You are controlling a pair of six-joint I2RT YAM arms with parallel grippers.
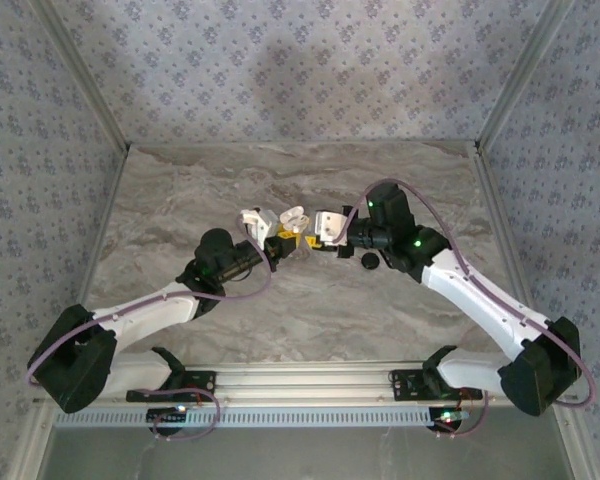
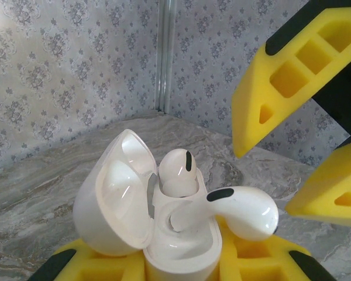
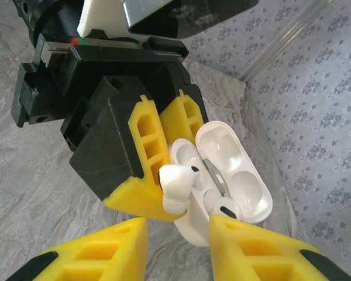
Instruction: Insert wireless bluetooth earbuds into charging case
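Observation:
My left gripper point(image 2: 181, 266) is shut on the white charging case point(image 2: 181, 246), holding it upright with its lid point(image 2: 114, 193) swung open. One earbud point(image 2: 178, 172) sits in the far socket. The other earbud point(image 2: 245, 211) has its stem in the near socket, and its head leans out sideways over the case's rim. My right gripper point(image 3: 178, 234) is open just short of the case point(image 3: 222, 225). The tilted earbud point(image 3: 176, 187) lies beyond its fingertips and untouched. From above, both grippers meet at the case point(image 1: 294, 217) in mid-table.
A small flat black disc point(image 1: 369, 260) lies on the marble table point(image 1: 280, 180) just under the right wrist. Patterned walls enclose the table on three sides. Open tabletop lies behind and to both sides of the grippers.

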